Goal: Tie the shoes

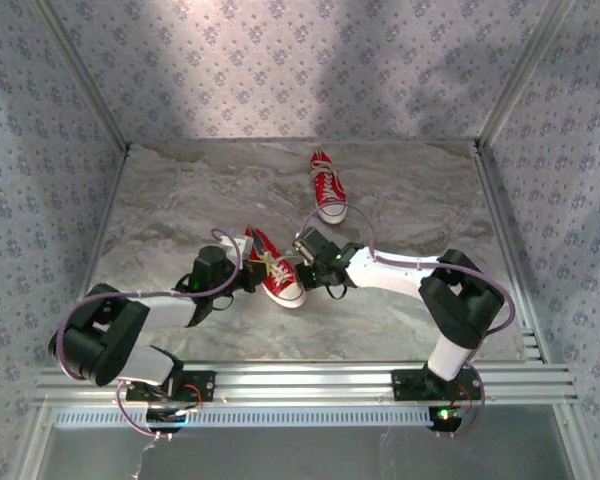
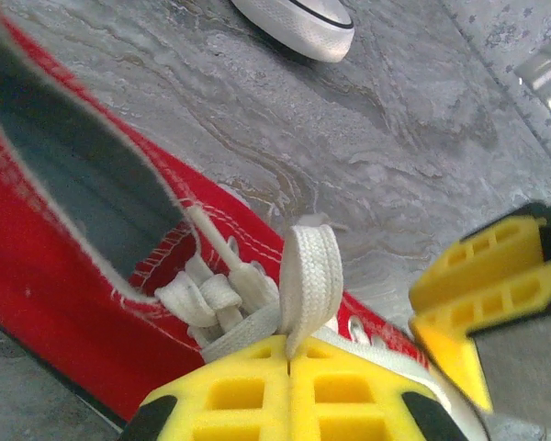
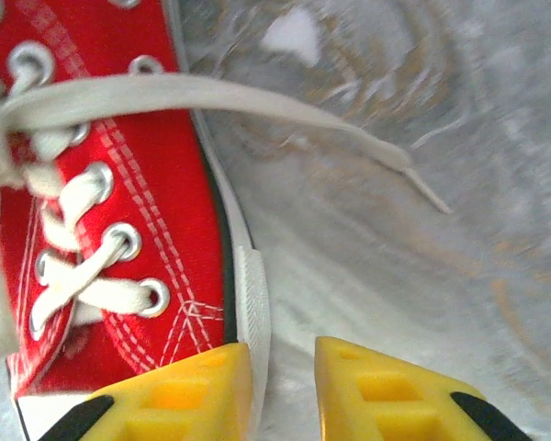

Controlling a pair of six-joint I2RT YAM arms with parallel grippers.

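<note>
One red shoe point(image 1: 275, 268) with white laces lies mid-table between both grippers. The other shoe point(image 1: 328, 187) lies farther back, and its white toe cap point(image 2: 298, 23) shows in the left wrist view. My left gripper point(image 2: 288, 360) is shut on a white lace loop point(image 2: 310, 271) that stands up from the near shoe point(image 2: 64, 276) beside its tongue. My right gripper point(image 3: 283, 386) is open beside the sole of the shoe point(image 3: 101, 184), with bare table between its yellow fingers. A loose lace end point(image 3: 257, 96) trails from the eyelets out over the table.
The marble-patterned table point(image 1: 180, 210) is walled by patterned panels on three sides. An aluminium rail point(image 1: 310, 380) runs along the near edge. The right gripper's yellow fingers point(image 2: 482, 294) sit close to the right of the left gripper.
</note>
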